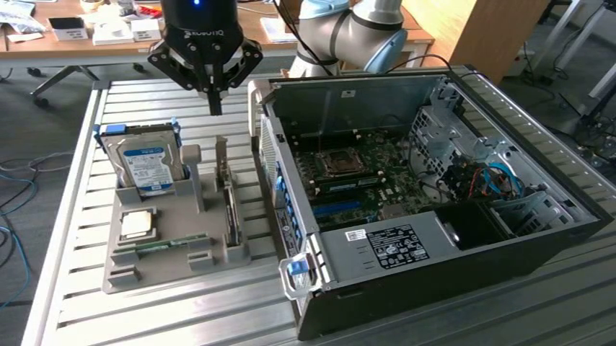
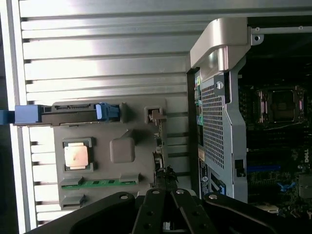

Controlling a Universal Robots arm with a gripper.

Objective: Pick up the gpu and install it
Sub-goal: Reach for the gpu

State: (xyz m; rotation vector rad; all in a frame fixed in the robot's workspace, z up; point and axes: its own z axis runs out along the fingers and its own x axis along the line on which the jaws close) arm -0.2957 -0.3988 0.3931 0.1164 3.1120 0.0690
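We see a grey holder tray (image 1: 154,270) on a slatted metal bench (image 1: 481,324), with an open computer case (image 1: 433,288) standing just beside it. The gpu (image 1: 229,205) stands on edge in a slot along the side of the tray nearest the case, with its silver bracket rising at the tray's far end. The same tray carries a hard drive (image 1: 144,162) upright at the far end, a processor chip (image 1: 135,223) lying flat near the middle, and a memory stick (image 1: 169,244) beside the chip. The gripper (image 1: 215,107) hangs high above the gpu, about midway along the card. Its fingers are pressed together, holding nothing and touching nothing. We judge the main risk to be those closed fingers: lowered as they are, they would strike the card's thin top edge rather than straddle it. A grip slightly off line could also tip the card in its slot or catch the bracket. The case wall sits so near the tray that a sideways drift could knock against it.
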